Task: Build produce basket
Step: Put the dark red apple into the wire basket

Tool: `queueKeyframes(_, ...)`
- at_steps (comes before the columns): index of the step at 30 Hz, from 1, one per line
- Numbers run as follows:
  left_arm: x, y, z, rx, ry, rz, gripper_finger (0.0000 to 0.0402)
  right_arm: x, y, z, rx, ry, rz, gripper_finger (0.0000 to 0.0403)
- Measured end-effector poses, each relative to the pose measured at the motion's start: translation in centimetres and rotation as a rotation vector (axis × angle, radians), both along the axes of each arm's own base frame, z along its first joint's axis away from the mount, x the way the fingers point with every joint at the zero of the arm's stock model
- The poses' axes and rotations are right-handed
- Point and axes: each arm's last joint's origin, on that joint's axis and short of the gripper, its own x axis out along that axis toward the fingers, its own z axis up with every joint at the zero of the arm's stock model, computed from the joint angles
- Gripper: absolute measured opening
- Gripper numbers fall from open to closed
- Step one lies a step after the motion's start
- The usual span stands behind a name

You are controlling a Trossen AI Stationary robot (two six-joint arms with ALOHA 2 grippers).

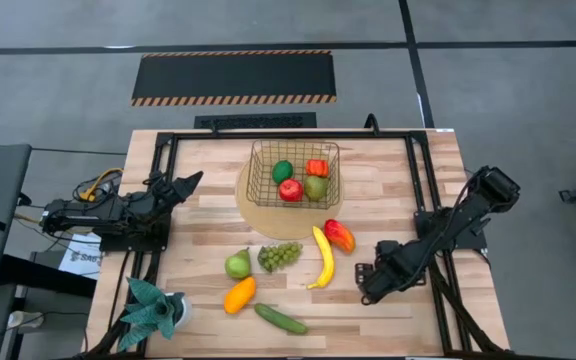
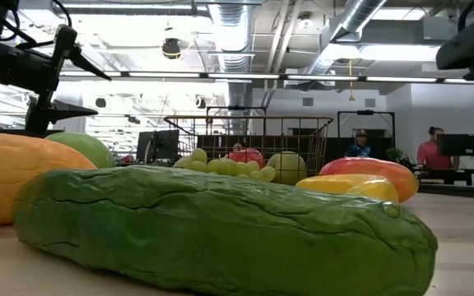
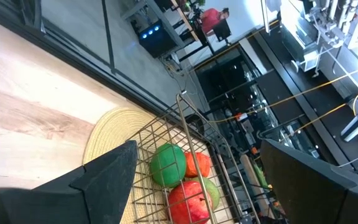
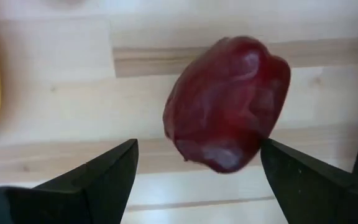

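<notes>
The right gripper, jaws apart, hovers near a glossy, lumpy dark-red fruit on pale wood; the left gripper gapes toward the wire-grid basket.

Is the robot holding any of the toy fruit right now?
No. The right gripper is open near a dark red fruit without touching it. The left gripper is open and empty beside the wire basket.

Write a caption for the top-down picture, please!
Four fruits sit in the basket; six more wait on the table between two arms.
</notes>
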Motion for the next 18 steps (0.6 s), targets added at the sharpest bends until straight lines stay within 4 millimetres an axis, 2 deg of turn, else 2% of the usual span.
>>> queueKeyframes(6, 0.0, 0.0, 0.0, 0.002, 0.004, 0.005, 0.0328, -0.1, 0.0, -0.4, -0.004, 0.044, -0.052, 0.0356)
queueKeyframes(11, -0.1, 0.0, -0.1, 0.007, 0.014, 0.02, 0.0328, -0.6, -0.1, -0.9, -0.023, 0.149, -0.065, 0.0356)
queueKeyframes(18, -0.1, 0.1, -0.1, 0.011, 0.026, 0.033, 0.0328, -0.7, -0.9, -2.1, -0.019, 0.158, -0.093, 0.0356)
